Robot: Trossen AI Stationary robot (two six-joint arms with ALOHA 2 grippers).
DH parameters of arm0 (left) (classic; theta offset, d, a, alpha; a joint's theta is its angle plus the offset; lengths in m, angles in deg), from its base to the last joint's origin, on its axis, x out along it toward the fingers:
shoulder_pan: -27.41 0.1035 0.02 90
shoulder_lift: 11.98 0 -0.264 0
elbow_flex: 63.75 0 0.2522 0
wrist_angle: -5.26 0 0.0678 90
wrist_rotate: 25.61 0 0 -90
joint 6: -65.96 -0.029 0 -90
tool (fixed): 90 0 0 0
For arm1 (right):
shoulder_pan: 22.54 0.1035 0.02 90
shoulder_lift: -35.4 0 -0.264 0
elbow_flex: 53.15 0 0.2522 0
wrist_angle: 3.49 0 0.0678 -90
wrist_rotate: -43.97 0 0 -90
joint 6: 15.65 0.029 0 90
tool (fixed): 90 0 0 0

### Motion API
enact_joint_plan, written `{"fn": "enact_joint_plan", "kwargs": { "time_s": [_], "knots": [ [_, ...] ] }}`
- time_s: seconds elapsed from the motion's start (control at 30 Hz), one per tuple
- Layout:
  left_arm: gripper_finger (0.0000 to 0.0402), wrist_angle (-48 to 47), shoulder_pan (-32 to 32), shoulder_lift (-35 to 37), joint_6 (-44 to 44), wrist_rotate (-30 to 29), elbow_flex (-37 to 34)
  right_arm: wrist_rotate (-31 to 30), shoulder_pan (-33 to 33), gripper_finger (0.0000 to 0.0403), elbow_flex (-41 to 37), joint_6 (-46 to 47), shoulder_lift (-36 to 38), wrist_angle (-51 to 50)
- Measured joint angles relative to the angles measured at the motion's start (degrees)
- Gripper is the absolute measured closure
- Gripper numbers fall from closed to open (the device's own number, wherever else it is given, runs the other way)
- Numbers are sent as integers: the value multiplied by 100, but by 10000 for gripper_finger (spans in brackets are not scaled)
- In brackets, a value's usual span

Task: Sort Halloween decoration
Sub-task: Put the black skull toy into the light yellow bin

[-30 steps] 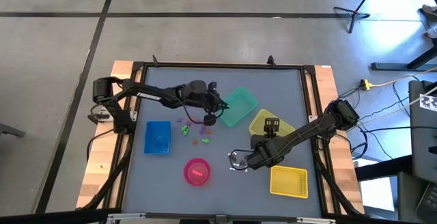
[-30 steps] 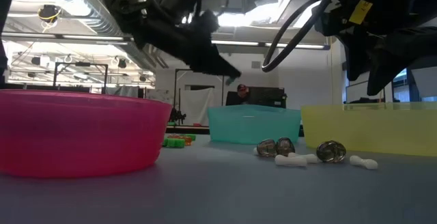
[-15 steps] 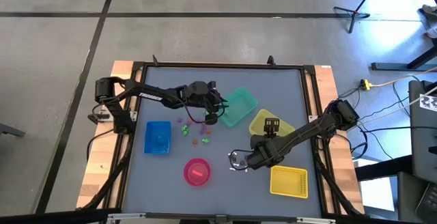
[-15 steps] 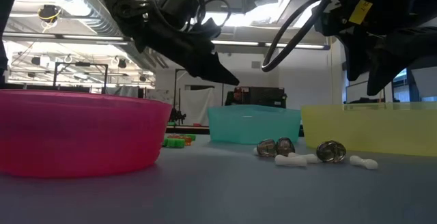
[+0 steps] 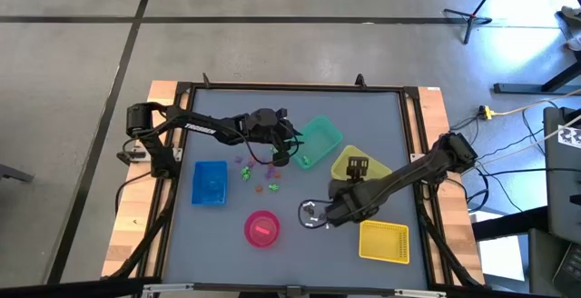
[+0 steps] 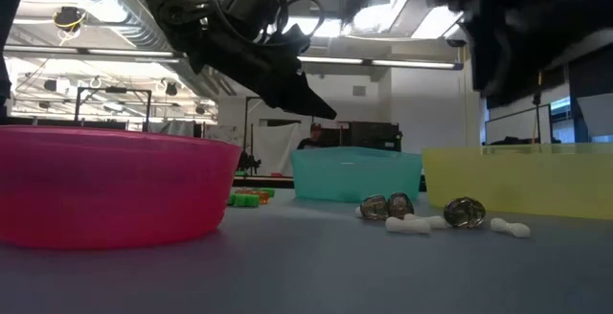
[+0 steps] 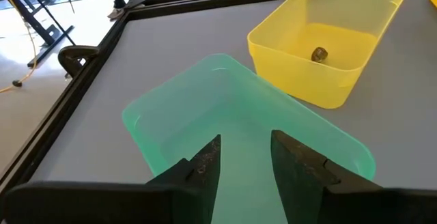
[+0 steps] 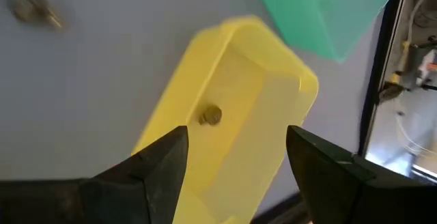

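Halloween trinkets [image 5: 260, 176] lie in a loose scatter on the table [image 5: 363, 116] between the blue bin [image 5: 210, 183] and the green bin [image 5: 315, 142] — purple, green, orange specks, too small to read any long axis or facing. A second group, dark round pieces [image 6: 386, 205] and white bone-like pieces [image 6: 414, 222], sits in front of the yellow bin [image 6: 522, 182] in the low view; the bones lie flat, long axes roughly crosswise to that camera. One dark piece [image 7: 319, 54] rests inside the yellow bin.

Left gripper [image 5: 292, 145] hangs over the green bin's near edge, fingers parted a little, nothing visible between them. Right gripper [image 5: 315, 214] hangs above the dark-and-white group, jaws part open and empty.

Risks, as I judge them: the right jaws coming down on close-packed pieces could scatter them or pinch two at once — the round ones look free to roll. The left arm's reach back to the scatter passes near the green bin's rim; a clip could shift it.
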Motion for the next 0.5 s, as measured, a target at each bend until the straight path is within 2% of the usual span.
{"fn": "enact_joint_plan", "kwargs": {
  "time_s": [0.23, 0.37, 0.5],
  "knots": [
    [288, 0, 0, 0, 4, 2, 0, 250, -2, 155, 790, 2, 0, 228],
    [288, 0, 0, 0, 6, 2, 0, 568, 0, 155, 938, -21, 0, 602],
    [288, 0, 0, 0, 5, 2, 0, 989, -2, 155, 938, -421, 1, 1052]
  ]
}}
